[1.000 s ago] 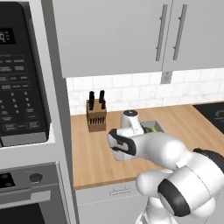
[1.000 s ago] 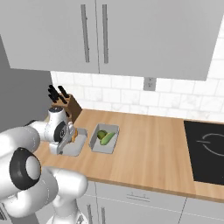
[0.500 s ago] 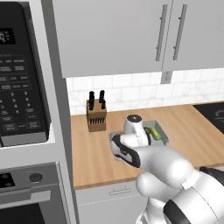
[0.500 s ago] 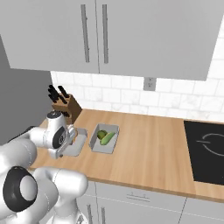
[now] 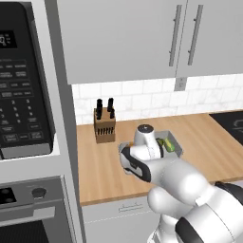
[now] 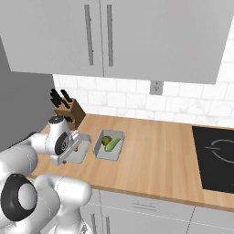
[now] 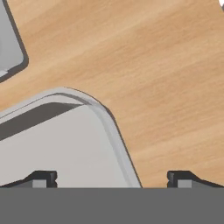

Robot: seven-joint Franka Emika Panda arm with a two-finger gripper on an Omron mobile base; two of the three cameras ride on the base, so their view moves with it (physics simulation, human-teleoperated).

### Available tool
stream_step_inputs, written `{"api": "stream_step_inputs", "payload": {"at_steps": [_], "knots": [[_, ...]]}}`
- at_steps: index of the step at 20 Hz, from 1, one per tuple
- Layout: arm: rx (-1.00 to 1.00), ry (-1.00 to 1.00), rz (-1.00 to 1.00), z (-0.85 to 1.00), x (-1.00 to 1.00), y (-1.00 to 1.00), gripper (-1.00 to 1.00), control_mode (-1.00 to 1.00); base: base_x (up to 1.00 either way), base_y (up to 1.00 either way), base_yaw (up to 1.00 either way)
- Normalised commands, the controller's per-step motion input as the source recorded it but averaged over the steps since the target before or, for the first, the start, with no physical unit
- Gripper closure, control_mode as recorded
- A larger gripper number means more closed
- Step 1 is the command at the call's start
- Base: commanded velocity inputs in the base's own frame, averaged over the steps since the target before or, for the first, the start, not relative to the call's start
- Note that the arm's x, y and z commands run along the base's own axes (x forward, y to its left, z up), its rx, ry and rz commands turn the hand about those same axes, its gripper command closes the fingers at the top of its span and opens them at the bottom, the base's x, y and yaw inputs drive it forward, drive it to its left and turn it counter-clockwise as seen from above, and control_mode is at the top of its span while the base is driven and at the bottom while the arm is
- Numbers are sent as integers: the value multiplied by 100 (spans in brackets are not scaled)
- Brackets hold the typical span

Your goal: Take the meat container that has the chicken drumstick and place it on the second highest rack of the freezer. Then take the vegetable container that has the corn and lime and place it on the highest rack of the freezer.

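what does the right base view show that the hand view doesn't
Right base view alone: the lime and the corn in the vegetable container, the knife block at the back of the counter, the black cooktop, the wall cabinets.

Hand view alone: the two open fingertips, one over the floor of the meat container, the other over bare wood, with the container's rounded corner rim between them.

Both: the wooden counter and the grey meat container below the gripper.
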Motion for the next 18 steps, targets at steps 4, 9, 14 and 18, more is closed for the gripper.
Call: {"api": "stream_step_inputs", "payload": {"at_steps": [4, 9, 14, 18], "knots": [[-1, 0, 0, -14, 0, -20, -100, -100, 0, 0, 0], [-3, 0, 0, -37, 0, -4, -100, -100, 0, 0, 0], [-1, 0, 0, -16, 0, 0, -100, -100, 0, 0, 0], [0, 0, 0, 0, 0, 0, -100, -100, 0, 0, 0]]}}
